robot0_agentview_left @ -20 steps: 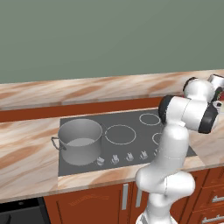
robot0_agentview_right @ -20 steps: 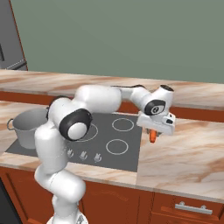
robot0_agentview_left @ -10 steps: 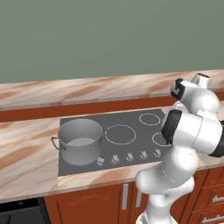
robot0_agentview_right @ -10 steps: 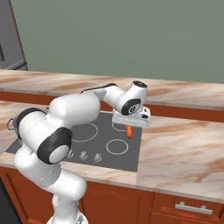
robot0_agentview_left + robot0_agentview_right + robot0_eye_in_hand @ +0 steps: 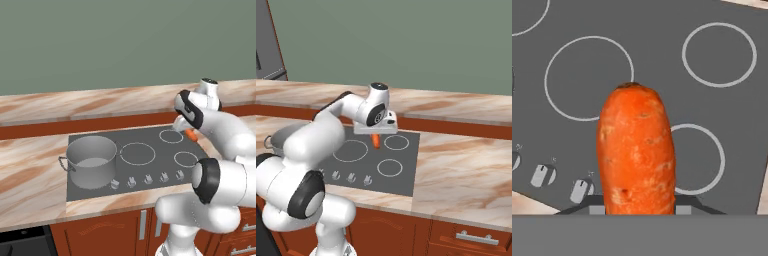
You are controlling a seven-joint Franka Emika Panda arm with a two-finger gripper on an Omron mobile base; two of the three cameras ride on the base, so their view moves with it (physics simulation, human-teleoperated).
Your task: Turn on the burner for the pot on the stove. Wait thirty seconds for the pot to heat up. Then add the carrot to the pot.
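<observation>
Tabletop [image 5: 30, 172]: veined pink-brown marble, polished, spreading well beyond the end effector on every side.

Stove [image 5: 150, 170]: flat matte dark-grey panel with thin white rings, directly beneath the end effector; silver knobs [image 5: 147, 178] along its front edge.

Pot [image 5: 91, 161]: wide grey metal cylinder with loop handles, rigid, probably heavy; stands well apart from the end effector, at the stove's far end.

End effector [image 5: 375, 133]: clamped narrow on the carrot, above the stove.

Carrot [image 5: 637, 155]: bright orange, tapered, faintly pitted skin; likely light, stiff, not fragile, somewhat smooth. Held crosswise around its mid-body, sticking out sideways from the fingers; a mid-body hold probably grips more securely than one at the end.
</observation>
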